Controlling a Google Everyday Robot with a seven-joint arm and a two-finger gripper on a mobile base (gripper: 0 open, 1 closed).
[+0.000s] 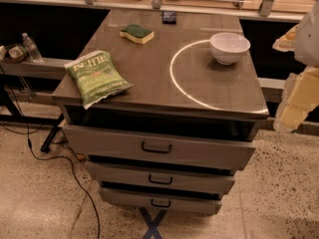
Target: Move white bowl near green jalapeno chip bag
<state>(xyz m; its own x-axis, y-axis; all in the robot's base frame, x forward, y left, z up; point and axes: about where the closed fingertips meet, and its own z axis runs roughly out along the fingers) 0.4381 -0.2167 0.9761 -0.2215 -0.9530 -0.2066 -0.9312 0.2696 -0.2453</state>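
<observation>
The white bowl (pixel 230 47) stands upright at the back right of the grey cabinet top (pixel 164 78), on a bright arc of reflected light. The green jalapeno chip bag (pixel 96 77) lies flat at the front left corner, slightly over the edge. My gripper (pixel 297 99) is at the right edge of the view, beside the cabinet's right side, higher than and to the right of the bowl. It touches nothing and holds nothing that shows.
A green-and-yellow sponge (pixel 137 33) lies at the back left of the top and a small dark object (pixel 169 17) at the back edge. Three drawers with handles (pixel 156 148) sit below. A water bottle (pixel 32 47) stands on a left shelf. Cables (pixel 60 158) run on the floor.
</observation>
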